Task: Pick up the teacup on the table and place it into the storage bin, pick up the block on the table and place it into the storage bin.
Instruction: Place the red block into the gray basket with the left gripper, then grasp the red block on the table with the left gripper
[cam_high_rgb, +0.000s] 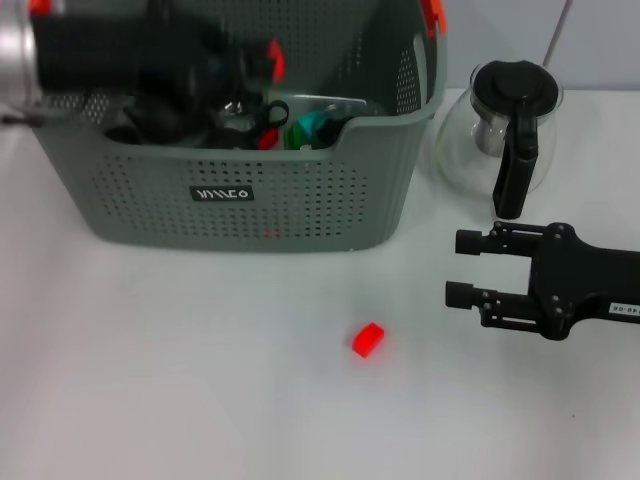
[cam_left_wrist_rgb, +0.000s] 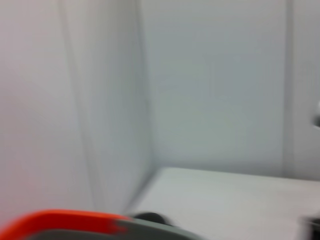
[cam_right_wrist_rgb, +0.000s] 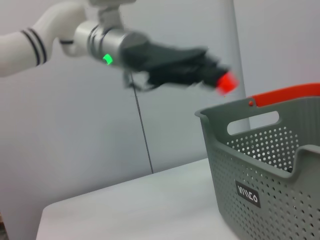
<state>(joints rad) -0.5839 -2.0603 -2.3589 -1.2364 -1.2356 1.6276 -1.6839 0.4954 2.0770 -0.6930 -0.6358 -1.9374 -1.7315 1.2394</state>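
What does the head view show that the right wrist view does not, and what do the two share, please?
Only the head view shows the red block lying on the white table in front of the bin, the glass teapot beside the bin, the items inside the bin, and the right end effector hovering over the table near the teapot. Only the right wrist view shows the left arm's white upper segments with a green light. Both show the storage bin with its black label, and the left end effector raised above the bin.
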